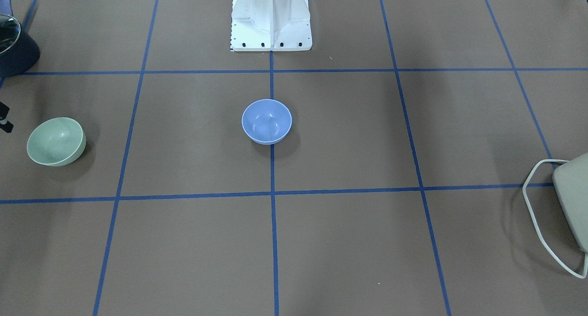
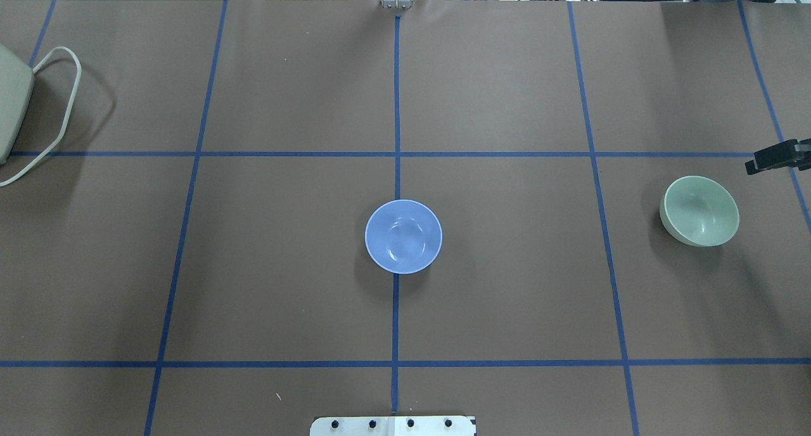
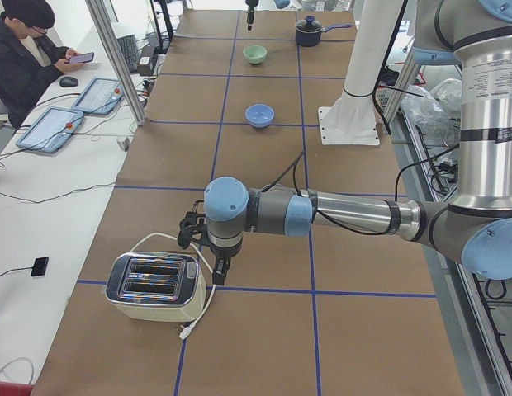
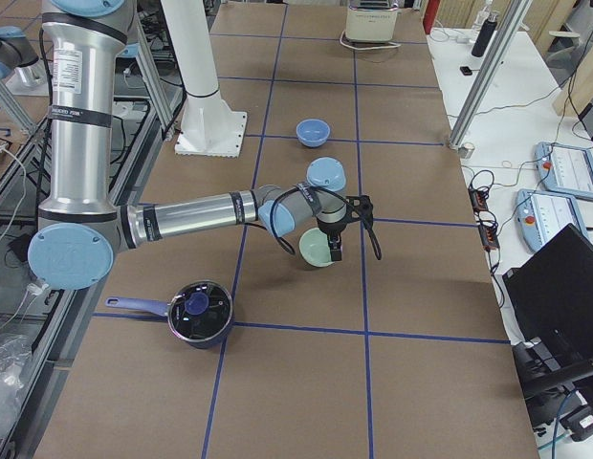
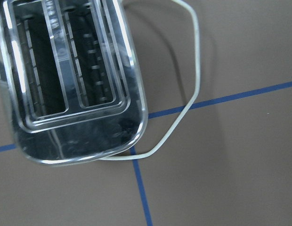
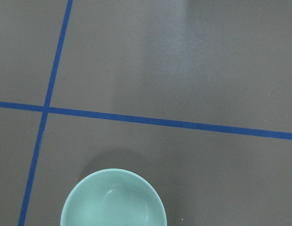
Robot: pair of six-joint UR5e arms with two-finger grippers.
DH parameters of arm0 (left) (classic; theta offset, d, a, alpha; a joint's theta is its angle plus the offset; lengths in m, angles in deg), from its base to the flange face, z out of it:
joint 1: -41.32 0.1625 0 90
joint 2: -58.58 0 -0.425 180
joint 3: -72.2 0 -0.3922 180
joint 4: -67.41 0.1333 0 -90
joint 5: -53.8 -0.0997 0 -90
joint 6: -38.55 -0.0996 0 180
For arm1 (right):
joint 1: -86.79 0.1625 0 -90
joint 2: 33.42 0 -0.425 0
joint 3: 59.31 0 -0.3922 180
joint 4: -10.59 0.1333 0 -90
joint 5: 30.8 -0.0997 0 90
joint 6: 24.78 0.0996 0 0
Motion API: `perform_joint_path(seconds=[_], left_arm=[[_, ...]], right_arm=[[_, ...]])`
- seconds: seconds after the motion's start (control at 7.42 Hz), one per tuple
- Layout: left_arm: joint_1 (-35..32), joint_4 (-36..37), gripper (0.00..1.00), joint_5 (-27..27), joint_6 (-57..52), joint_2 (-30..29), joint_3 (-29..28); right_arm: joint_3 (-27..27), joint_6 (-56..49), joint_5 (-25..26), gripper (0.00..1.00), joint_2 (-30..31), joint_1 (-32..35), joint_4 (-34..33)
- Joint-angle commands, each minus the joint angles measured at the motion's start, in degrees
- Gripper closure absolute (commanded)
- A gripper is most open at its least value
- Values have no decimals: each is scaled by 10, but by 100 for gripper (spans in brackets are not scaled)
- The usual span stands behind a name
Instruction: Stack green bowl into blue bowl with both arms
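Note:
The green bowl stands upright at the table's right end; it also shows in the front view and at the bottom of the right wrist view. The blue bowl stands upright and empty at the table's middle, on the centre tape line. My right gripper hangs close by the green bowl's outer side; only a black tip of it shows at the overhead view's right edge, and I cannot tell whether it is open. My left gripper hangs beside the toaster, far from both bowls; I cannot tell its state.
A chrome toaster with a white cord stands at the table's left end, under the left wrist camera. A dark lidded pot stands near the green bowl. The white robot base is on my side of the blue bowl.

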Motion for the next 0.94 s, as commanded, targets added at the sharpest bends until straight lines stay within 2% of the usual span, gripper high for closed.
perform_joint_path(seconds=[0.0,0.13,0.27,0.4,0.54,0.67,0.81], left_arm=[[0,5,1,-1,-1,1,2],[0,4,1,-1,-1,-1,2],[1,4,2,-1,0,-3,1],[2,0,2,-1,0,0,1],[1,-1,2,-3,-1,1,2],[2,-1,2,-13,0,0,2],[2,-1,2,-15,0,0,2]], right_arm=[[36,-2,42,0,-8,-49,7],[55,3,40,10,-5,-54,51],[87,3,40,14,-6,-62,80],[95,2,38,23,-6,-69,97],[94,2,35,55,-5,-70,97],[95,4,35,67,-7,-76,97],[96,4,35,67,-8,-83,97]])
